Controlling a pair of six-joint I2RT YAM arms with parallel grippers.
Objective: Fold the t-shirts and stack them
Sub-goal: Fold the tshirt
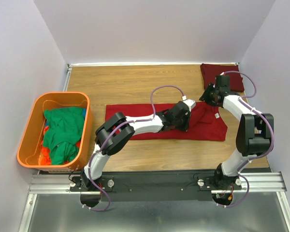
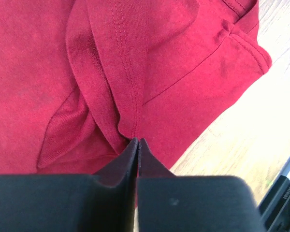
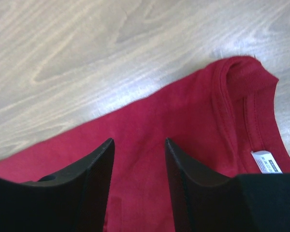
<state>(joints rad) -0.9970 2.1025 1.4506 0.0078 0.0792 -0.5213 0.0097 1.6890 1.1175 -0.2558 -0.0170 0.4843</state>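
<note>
Red tee [image 1: 135, 121]: a raised, stitched fold of it is pinched between the closed tips of the left gripper [image 2: 137, 141], near the cloth's edge. The right gripper [image 3: 137, 141] stands parted and holds nothing, poised over the same tee beside its collar [image 3: 241, 77] and white label [image 3: 266, 162]. The tee lies spread across the middle of the table [image 1: 135, 82]. A folded maroon tee [image 1: 221, 73] sits at the far right corner. At the left, an orange tub [image 1: 53, 94] holds green tees [image 1: 63, 128].
</note>
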